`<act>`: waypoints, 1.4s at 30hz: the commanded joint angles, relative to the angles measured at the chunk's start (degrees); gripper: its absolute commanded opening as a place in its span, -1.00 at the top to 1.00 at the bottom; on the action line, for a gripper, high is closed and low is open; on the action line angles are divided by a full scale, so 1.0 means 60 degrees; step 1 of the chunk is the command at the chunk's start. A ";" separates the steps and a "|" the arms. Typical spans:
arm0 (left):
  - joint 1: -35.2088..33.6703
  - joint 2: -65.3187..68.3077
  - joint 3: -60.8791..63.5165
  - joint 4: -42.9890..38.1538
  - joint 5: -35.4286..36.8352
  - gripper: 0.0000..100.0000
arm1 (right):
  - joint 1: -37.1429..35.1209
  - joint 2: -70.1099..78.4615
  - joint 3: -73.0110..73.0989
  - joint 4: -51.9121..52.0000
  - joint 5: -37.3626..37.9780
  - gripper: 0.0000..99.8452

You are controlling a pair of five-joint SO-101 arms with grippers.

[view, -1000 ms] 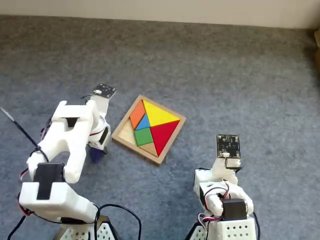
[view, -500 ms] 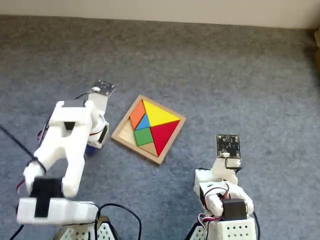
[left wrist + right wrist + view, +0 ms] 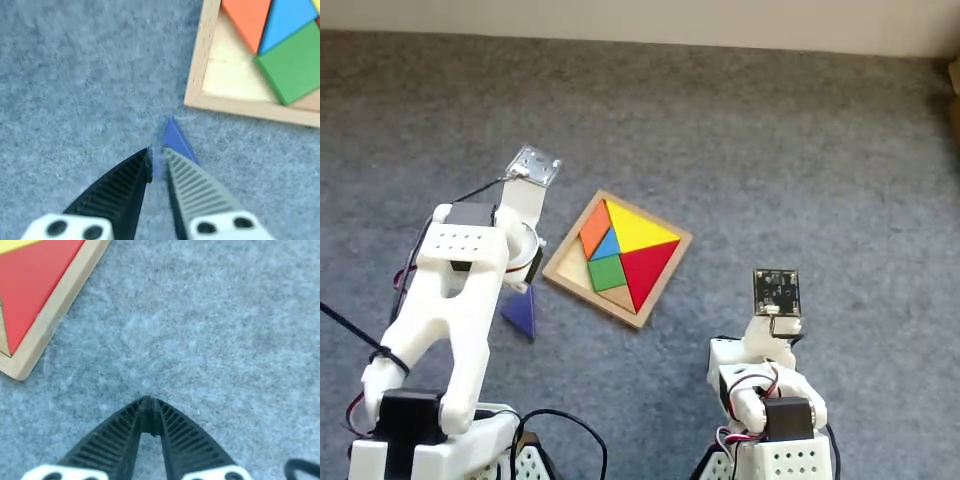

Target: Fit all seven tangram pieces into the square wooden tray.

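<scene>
While left claw (image 3: 156, 156) hovers above dark-blue triangle (image 3: 176, 138), sharp tip toward wooden tray (image 3: 196, 75), right claw (image 3: 146, 412) sits closed, empty.

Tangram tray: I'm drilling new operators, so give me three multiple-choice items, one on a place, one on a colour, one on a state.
1. Relative to the wooden tray, the blue triangle lies: A inside; B beside it, on the carpet; C on its rim.
2. The square piece in the tray is: A red; B purple; C green.
3. The right gripper is: A shut, empty; B wide open; C holding a piece.
Answers: B, it sits on carpet below the left gripper; C, plainly green; A, its fingers meet on nothing.
</scene>
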 commanded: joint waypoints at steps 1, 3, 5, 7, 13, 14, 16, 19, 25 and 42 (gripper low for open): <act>0.0095 -0.0432 0.0007 0.0733 0.0220 0.69 | 0.0095 -0.0168 0.0989 0.0051 0.0088 0.99; -0.0110 -0.0432 0.0286 0.0733 0.0645 0.65 | 0.0095 -0.0168 0.0989 0.0051 0.0088 0.99; -0.0330 -0.0374 0.0696 0.0659 0.0747 0.62 | 0.0095 -0.0168 0.0989 0.0051 0.0088 0.99; -0.0593 -0.0359 0.1165 0.0147 0.0762 0.60 | 0.0095 -0.0168 0.0989 0.0051 0.0088 0.99; -0.1326 -0.0344 0.2029 -0.1084 0.1304 0.51 | 0.0095 -0.0168 0.0989 0.0051 0.0088 0.99; -0.1355 -0.0344 0.2059 -0.1084 0.1304 0.50 | 0.0095 -0.0168 0.0989 0.0051 0.0088 0.99; -0.1355 -0.0344 0.2088 -0.1099 0.1319 0.49 | 0.0154 -0.0168 0.0989 0.0051 0.0088 0.99; -0.1355 -0.0330 0.2088 -0.1114 0.1333 0.49 | 0.0154 -0.0168 0.0989 0.0051 0.0088 0.99; -0.1282 0.0110 0.2396 -0.1993 0.1333 0.50 | 0.0154 -0.0168 0.0989 0.0051 0.0088 0.99; -0.0227 0.2088 0.0828 -0.1495 0.1612 0.77 | 0.0154 -0.0168 0.0989 0.0051 0.0088 0.99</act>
